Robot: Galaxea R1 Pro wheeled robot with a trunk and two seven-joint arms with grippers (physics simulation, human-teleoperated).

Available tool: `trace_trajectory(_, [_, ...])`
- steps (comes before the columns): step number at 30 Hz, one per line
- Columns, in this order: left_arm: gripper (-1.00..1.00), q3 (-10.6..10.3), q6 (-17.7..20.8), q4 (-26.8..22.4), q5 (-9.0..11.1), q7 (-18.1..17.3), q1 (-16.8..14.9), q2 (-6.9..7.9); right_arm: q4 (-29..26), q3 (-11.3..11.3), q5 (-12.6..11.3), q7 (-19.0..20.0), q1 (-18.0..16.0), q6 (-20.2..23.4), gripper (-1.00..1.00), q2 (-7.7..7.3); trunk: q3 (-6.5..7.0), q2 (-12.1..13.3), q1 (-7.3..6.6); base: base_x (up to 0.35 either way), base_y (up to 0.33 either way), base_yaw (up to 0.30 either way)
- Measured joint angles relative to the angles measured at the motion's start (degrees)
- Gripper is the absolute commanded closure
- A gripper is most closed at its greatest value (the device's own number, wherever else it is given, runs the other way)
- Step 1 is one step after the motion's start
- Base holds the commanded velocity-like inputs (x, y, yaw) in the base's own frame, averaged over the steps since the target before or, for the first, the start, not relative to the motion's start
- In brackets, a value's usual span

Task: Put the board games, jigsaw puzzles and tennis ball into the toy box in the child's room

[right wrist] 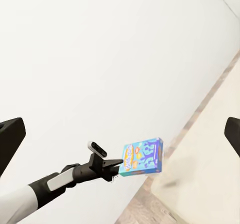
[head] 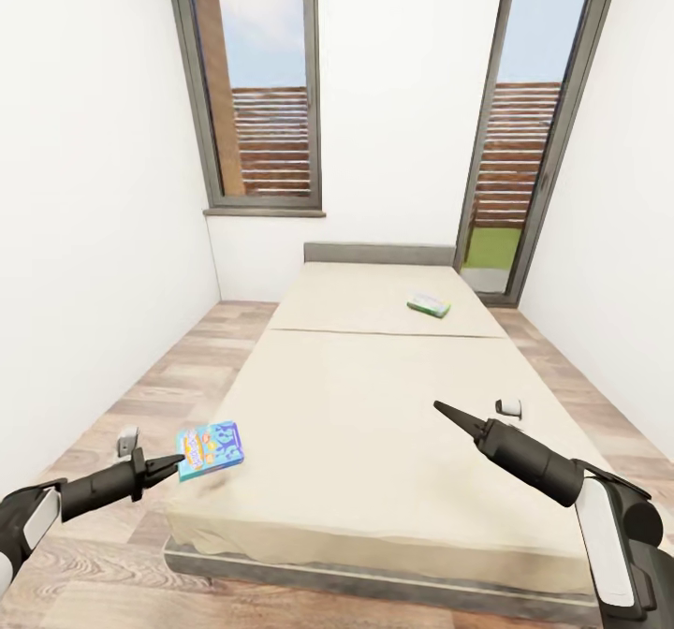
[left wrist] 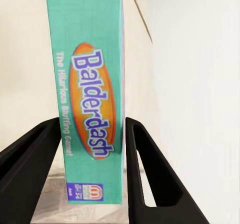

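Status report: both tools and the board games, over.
Left tool shut on blue Balderdash box. Right tool open, empty. Second game box on bed.

White walls, wood-plank floor, two tall dark-framed windows.

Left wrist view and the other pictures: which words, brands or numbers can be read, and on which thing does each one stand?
"Balderdash": on the teal edge of the blue game box held between the left gripper fingers.
"The Hilarious Bluffing Game": small pale line beside that title, partly blurred.
Small logo and corner marks at the box's end: too small to read.
Box front in the head view: print too blurred to read.
Green-white box on the bed: unreadable.
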Motion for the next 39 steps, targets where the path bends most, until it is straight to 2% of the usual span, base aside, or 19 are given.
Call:
trace_trajectory(2, [1.00, -0.04, 0.23, -0.13, -0.11, -1.97, -0.05, 0.08, 0.00, 0.00, 0.01, -0.02, -0.02, 0.00, -1.00, 0.01, 0.36, 0.80, -0.44, 0.000, 0.000, 0.000])
trace_trajectory(4, [1.00, -0.09, 0.54, -0.94, -0.01, -5.55, -0.36, 0.12, 0.00, 0.05, 0.05, -0.08, -0.01, 0.00, -1.00, 0.02, 0.72, 1.60, -0.88, 0.000, 0.000, 0.000])
trace_trajectory(5, [1.00, -0.18, 1.10, -2.25, -0.02, -7.65, -0.53, 0.14, 0.00, 0.07, 0.07, -0.16, -0.02, 0.00, -1.00, 0.02, 0.90, 2.00, -1.10, 0.000, 0.000, 0.000])
trace_trajectory(8, [1.00, -0.41, 3.82, -6.79, -0.23, -9.64, -0.69, -0.01, 0.02, 0.10, 0.23, -0.47, -0.03, 0.00, -1.00, 0.02, 1.44, 3.21, -1.76, 0.000, 0.000, 0.000])
trace_trajectory(10, [1.00, -0.61, 4.43, -8.24, -0.52, -9.92, -0.69, 0.07, 0.03, 0.31, 0.28, -1.94, -0.02, 0.01, -1.00, 0.04, 1.80, 4.01, -2.20, 0.000, 0.000, 0.000])
trace_trajectory(13, [1.00, -0.66, 4.75, -8.93, -0.60, -10.03, -0.73, 0.10, -0.10, 0.66, 0.25, -6.30, 0.02, 0.14, -1.00, 0.19, 2.33, 5.22, -2.86, 0.000, 0.000, 0.000])
trace_trajectory(17, [1.00, -0.78, 4.80, -9.20, -0.59, -10.06, -0.78, -0.10, -0.15, 1.48, -0.43, -13.81, -0.03, 0.37, -1.00, 1.49, 3.05, 6.82, -3.73, -0.011, 0.000, 0.000])
trace_trajectory(19, [1.00, -0.79, 4.84, -9.24, -0.61, -10.12, -0.79, 0.03, -0.17, 1.60, -0.67, -14.95, -0.03, 0.71, -1.00, 1.76, 3.41, 7.62, -4.17, -0.076, 0.000, 0.000])
trace_trajectory(39, [1.00, -0.82, 4.98, -9.35, -0.60, -10.30, -0.79, 0.48, -0.01, 1.80, -0.89, -15.95, -0.04, 0.34, -1.00, 2.02, 7.00, 15.65, -8.55, -0.037, 0.000, 0.005])
